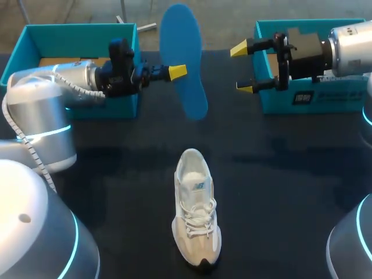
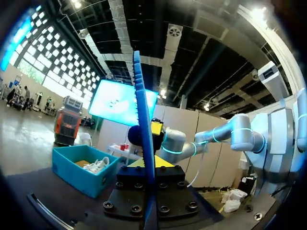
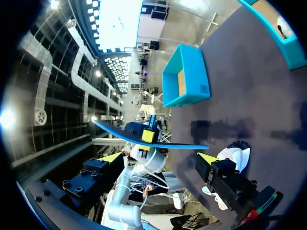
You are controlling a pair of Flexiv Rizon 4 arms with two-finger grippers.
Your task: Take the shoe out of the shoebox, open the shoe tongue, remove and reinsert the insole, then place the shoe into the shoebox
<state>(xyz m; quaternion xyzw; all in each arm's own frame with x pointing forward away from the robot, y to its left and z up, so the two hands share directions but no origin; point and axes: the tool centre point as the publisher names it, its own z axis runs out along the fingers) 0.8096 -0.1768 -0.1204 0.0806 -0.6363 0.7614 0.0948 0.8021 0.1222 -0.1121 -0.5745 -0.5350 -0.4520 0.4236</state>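
Holding the flat blue foam insole [image 1: 185,58] in the air, our left gripper [image 1: 177,72] is clamped on its edge above the far half of the dark table [image 1: 279,174]. In the left wrist view we see the insole [image 2: 144,120] edge-on. It is a thin blue line rising from between the black finger blocks of the left gripper [image 2: 149,165], which press it from both sides.

Our right gripper [image 1: 244,68] hangs just to the right of the insole and apart from it, its two yellow-tipped fingers spread wide and touching nothing. In the right wrist view the insole [image 3: 153,140] stretches across ahead of the right gripper [image 3: 160,158], past its tips, with the left gripper [image 3: 147,135] on the far side.

The white and beige lace-up shoe [image 1: 196,215] stands upright on the table nearer to us, well apart from both grippers. Its opening faces up and its toe points toward us. In the right wrist view the shoe [image 3: 235,158] shows beside one of our fingers.

The teal cardboard left shoebox [image 1: 125,107] sits open at the far left, partly behind our left arm, and appears again in the right wrist view [image 3: 184,93]. The matching right shoebox [image 1: 325,99] sits at the far right under our right arm. In the left wrist view the right shoebox [image 2: 81,179] holds a second white shoe [image 2: 96,165].
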